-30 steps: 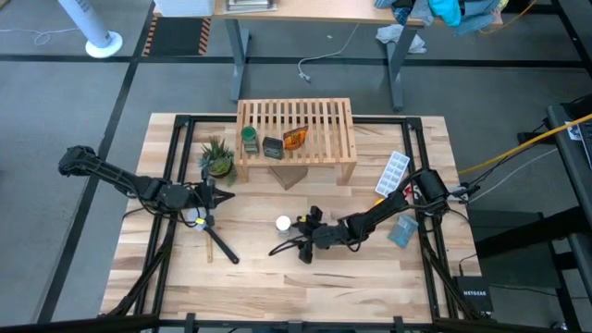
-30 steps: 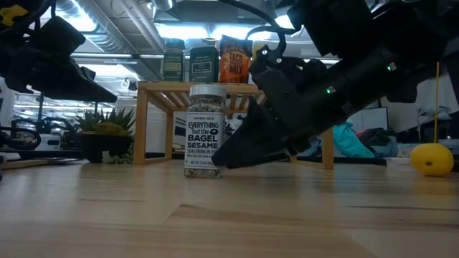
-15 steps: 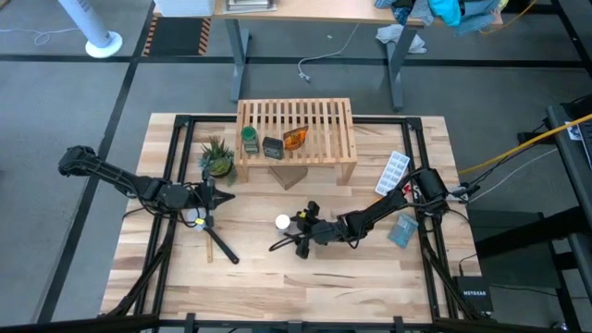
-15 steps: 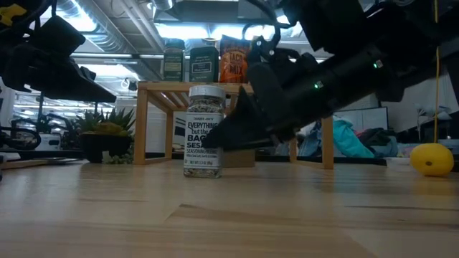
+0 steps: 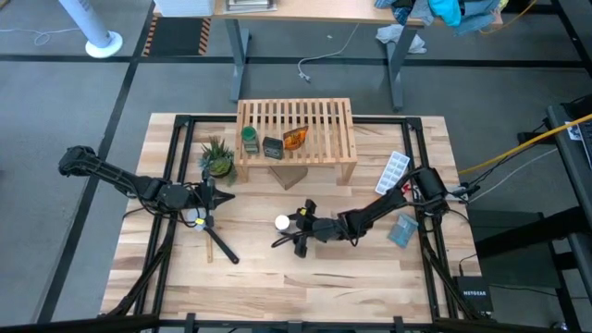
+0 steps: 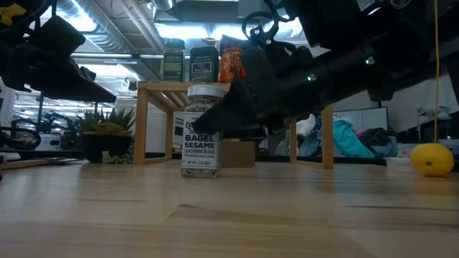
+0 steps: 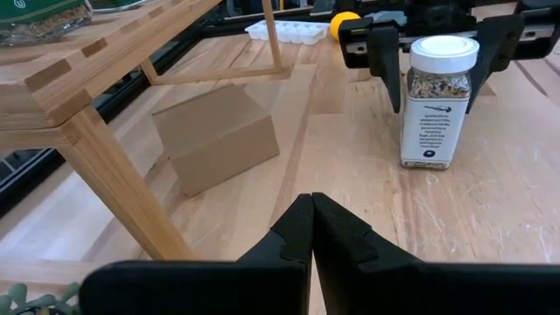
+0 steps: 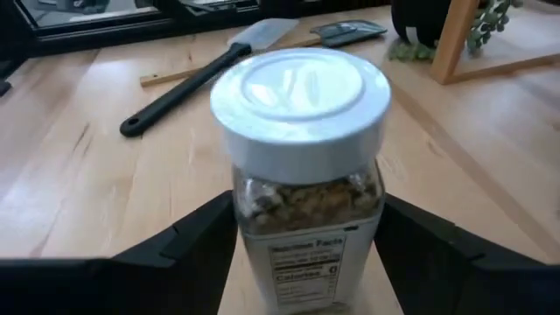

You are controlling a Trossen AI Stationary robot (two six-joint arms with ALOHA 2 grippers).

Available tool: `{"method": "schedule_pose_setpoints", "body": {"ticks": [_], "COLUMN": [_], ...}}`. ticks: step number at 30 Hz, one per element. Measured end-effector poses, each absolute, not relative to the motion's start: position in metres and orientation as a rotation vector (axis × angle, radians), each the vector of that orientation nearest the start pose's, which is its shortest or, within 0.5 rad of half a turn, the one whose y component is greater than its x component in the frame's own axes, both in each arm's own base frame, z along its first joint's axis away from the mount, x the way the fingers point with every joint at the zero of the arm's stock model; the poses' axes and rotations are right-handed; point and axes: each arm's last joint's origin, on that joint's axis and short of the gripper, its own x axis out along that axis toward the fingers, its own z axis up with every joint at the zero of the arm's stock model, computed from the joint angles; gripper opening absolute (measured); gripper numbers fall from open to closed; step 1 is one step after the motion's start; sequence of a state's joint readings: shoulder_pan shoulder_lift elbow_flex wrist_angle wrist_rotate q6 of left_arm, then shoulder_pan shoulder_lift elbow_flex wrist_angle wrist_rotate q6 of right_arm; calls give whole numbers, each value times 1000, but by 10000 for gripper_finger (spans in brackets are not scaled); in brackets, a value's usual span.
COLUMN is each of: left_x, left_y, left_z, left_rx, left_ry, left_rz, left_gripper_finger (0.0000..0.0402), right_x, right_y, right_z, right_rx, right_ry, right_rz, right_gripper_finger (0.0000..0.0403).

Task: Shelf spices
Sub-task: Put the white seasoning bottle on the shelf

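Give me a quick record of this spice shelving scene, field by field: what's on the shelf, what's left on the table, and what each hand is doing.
on shelf: green-lidded jar, dark tin and amber-orange packet on the shelf
left on table: white-capped jar, upright, in front of the shelf
right hand: right hand open, one finger on each side of the white-capped jar, not closed on it
left hand: left hand shut, empty, near the potted plant
other items: ice cube tray, spatula
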State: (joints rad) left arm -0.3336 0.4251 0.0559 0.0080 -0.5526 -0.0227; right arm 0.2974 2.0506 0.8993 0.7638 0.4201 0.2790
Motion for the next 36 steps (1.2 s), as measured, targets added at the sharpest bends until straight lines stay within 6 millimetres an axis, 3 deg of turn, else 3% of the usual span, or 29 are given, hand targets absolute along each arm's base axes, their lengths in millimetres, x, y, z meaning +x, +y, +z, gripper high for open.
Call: {"method": "schedule_pose_setpoints", "body": {"ticks": [8,12,18,26,30,36], "left_x": [115,115,115,115,115,115], "left_y": [-24,-24,-24,-24,-24,-24], "left_z": [147,147,147,147,147,147], "left_rx": [132,132,132,132,132,133], "left_ry": [323,323,323,323,323,324], "left_rz": [220,220,220,220,220,220], "left_gripper_finger": [1,1,1,1,1,1], "right_x": [375,375,376,378,377,364], "right_y": [87,87,88,89,89,94], "right_z": [102,102,105,114,130,176], "right_rx": [158,162,172,198,169,-7], "right_ry": [355,356,326,242,209,193], "right_rz": [-159,-144,-137,-125,-116,-112], "right_gripper_finger": [257,251,203,203,203,203]}}
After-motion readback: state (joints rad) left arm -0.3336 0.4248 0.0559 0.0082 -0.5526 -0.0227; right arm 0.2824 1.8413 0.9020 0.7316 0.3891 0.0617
